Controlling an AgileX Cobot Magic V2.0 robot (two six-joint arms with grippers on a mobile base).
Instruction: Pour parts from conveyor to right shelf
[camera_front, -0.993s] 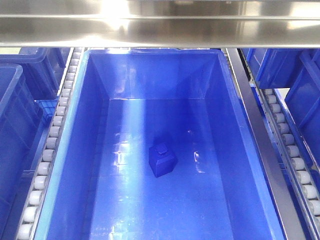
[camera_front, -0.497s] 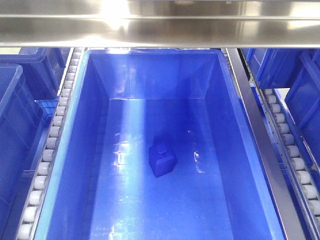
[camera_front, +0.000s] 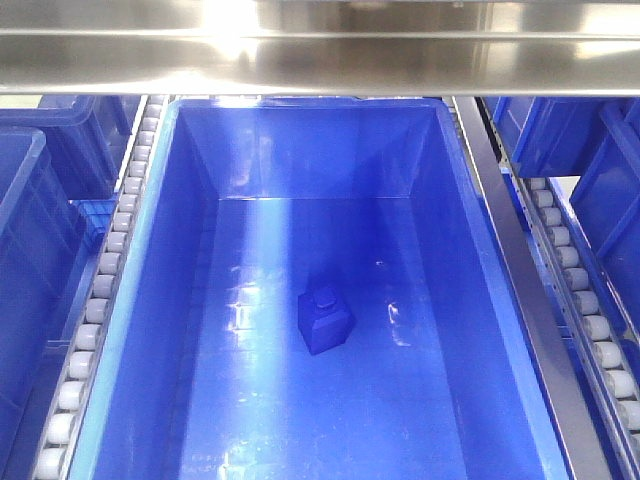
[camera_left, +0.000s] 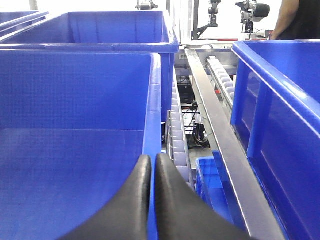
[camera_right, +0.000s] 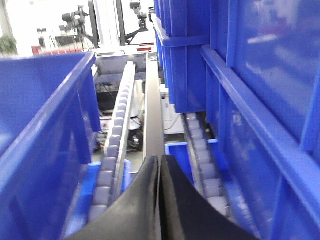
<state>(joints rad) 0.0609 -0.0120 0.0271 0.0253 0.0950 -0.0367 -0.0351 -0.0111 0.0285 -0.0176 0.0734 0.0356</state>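
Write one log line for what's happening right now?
part: in bin | left gripper: shut, empty | right gripper: shut, empty

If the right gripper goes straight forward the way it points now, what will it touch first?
Probably nothing close. The right gripper, fingers shut, points along the steel rail between two roller tracks. The way ahead looks free, though depth is unclear.

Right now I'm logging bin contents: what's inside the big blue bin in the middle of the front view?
One small blue block with a round stud on top sits on the floor of the bin, apart from every wall. The bin's nearest end is out of frame, so unseen.
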